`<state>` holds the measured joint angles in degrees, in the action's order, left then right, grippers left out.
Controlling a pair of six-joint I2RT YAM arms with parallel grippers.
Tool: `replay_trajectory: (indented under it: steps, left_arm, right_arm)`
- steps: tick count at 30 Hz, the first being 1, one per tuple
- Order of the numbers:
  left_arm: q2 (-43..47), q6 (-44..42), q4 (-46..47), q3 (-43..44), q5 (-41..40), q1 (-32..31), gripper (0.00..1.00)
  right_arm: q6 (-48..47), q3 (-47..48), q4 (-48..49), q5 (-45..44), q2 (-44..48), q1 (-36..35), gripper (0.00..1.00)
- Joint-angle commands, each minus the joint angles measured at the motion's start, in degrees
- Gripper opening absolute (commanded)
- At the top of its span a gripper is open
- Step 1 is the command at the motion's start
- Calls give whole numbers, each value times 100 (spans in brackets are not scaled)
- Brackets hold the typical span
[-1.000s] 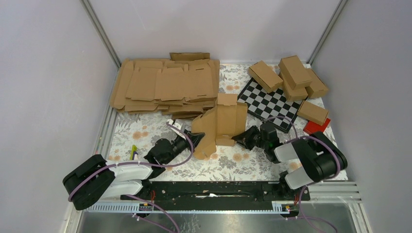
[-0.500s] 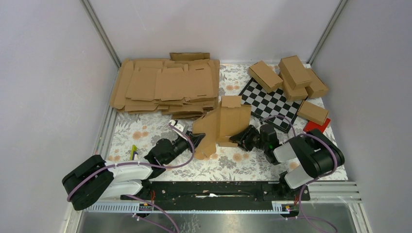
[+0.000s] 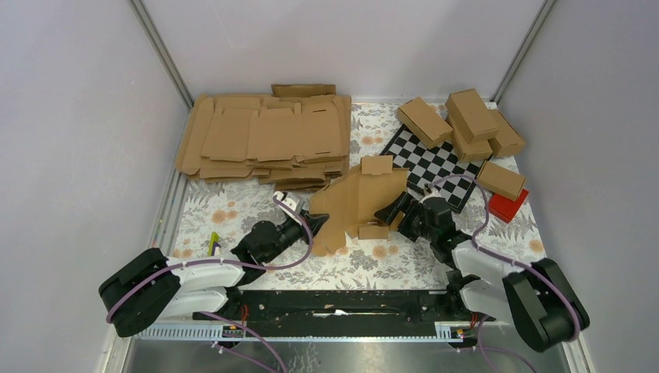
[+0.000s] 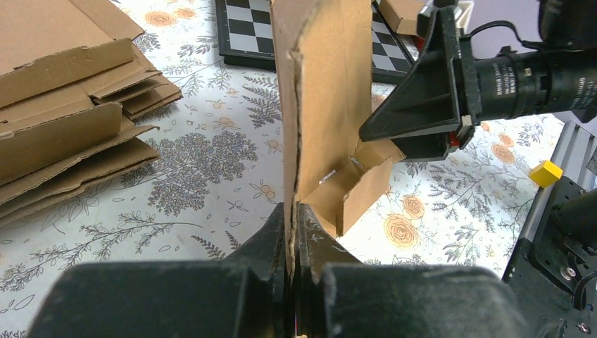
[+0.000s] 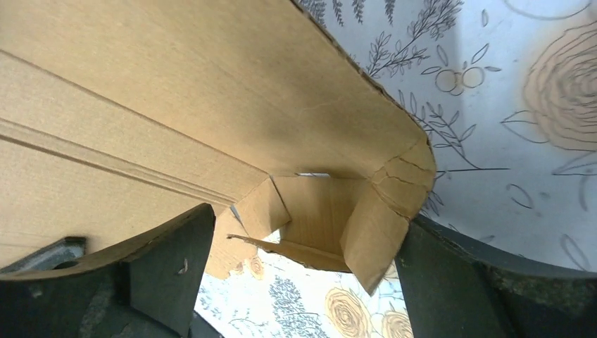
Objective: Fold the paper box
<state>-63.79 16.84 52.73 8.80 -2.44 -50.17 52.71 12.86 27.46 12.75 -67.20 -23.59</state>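
The paper box (image 3: 359,198) is a brown cardboard sheet, partly folded and standing on edge in the middle of the floral mat. My left gripper (image 3: 315,225) is shut on its lower left edge; the left wrist view shows the thin cardboard edge (image 4: 303,105) pinched between the jaws of the left gripper (image 4: 292,215). My right gripper (image 3: 398,212) stands wide open at the box's right side. In the right wrist view its fingers (image 5: 169,271) straddle a folded corner of the paper box (image 5: 211,105) with small flaps, without clamping it.
A stack of flat cardboard sheets (image 3: 264,140) lies at the back left. A checkerboard (image 3: 437,162), several finished brown boxes (image 3: 470,116) and a small red box (image 3: 507,206) are at the back right. A yellow block (image 4: 546,172) sits by the right arm's base.
My right gripper has gone from nearly shut to wide open, and its arm has swung out toward the near right. The box has shifted slightly right and toward the front. The left grip is unchanged.
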Motion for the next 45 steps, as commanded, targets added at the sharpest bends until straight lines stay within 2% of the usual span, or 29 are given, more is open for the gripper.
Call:
replay_trajectory:
  steps: [1,4,7,12,18,23,26,30,36,45]
  left_arm:
    - [73,-159,62,209,-38,-53,0]
    - [76,-180,33,231,-46,-65,0]
    - [118,-190,27,216,-60,-79,0]
    - [151,-190,24,201,-73,-88,0]
    - [228,-216,-41,201,-127,-97,0]
    - [301,-249,-99,183,-156,-105,0]
    - [322,-251,-116,185,-152,-106,0]
    - [361,-247,-279,240,-132,-102,0]
    - [306,-278,-673,432,-90,-107,0]
    - [420,-328,-547,316,-147,-106,0]
  right_arm:
    - [-720,158,-1102,-828,748,-16,100]
    - [-1028,235,-1444,-976,1110,8,100]
    - [-1363,359,-1520,-754,1264,91,100]
    - [-1849,784,-1566,2,925,494,100]
    - [-2300,1069,-1526,382,613,857,99]
    - [-2673,1082,-1362,198,791,927,99]
    - [-2563,824,-1089,-219,1133,925,100]
    - [-2704,748,-1019,-17,1452,927,100]
    - [-2297,544,-228,7,1118,926,100]
    - [-2753,496,-213,86,1108,927,100]
